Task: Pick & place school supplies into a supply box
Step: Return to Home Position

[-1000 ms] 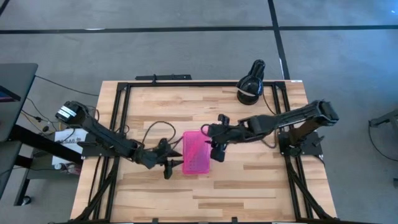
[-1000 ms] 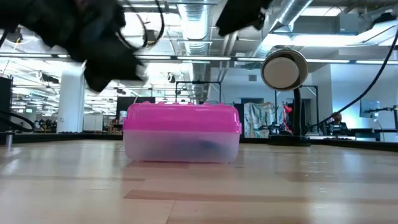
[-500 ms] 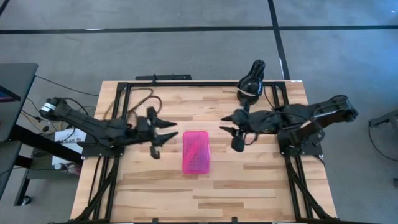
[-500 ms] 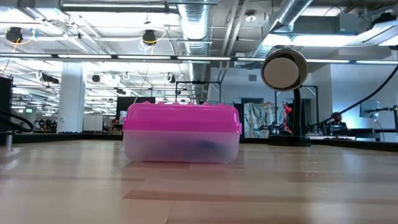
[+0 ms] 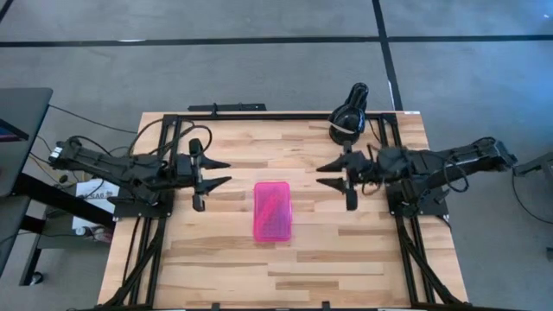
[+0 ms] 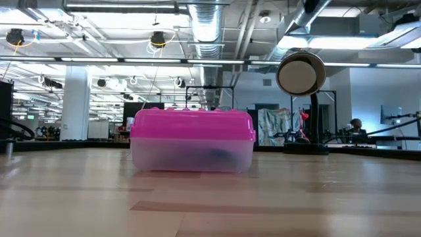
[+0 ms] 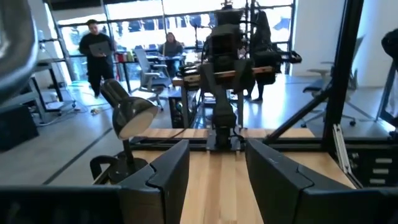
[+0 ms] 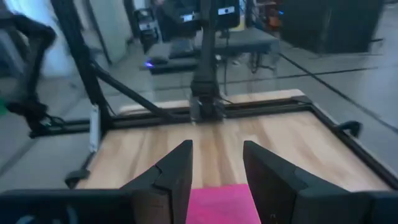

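Fingers partly open and holding nothing, the left gripper [image 5: 226, 171] and the right gripper [image 5: 321, 175] face each other across the wooden table [image 5: 346, 250]. Each is now well apart from the supply box [image 5: 273, 210] that they flanked closely a second ago. Both have drawn back toward their own sides in that time, and the low view, where dark arm parts hung over the box a second ago, now shows it alone. The box has not shifted: it lies between the two grippers, offset toward the edge opposite the black lamp [image 5: 348, 117]. Its pink lid is down on the clear base, with the school supplies [image 6: 212, 155] only dim shapes inside. No loose supplies show on the table, so the packing looks finished and only the retreat to rest appears to remain. Both arms reach inward, high over the table, from the table's side edges, fingers pointing toward the centre.
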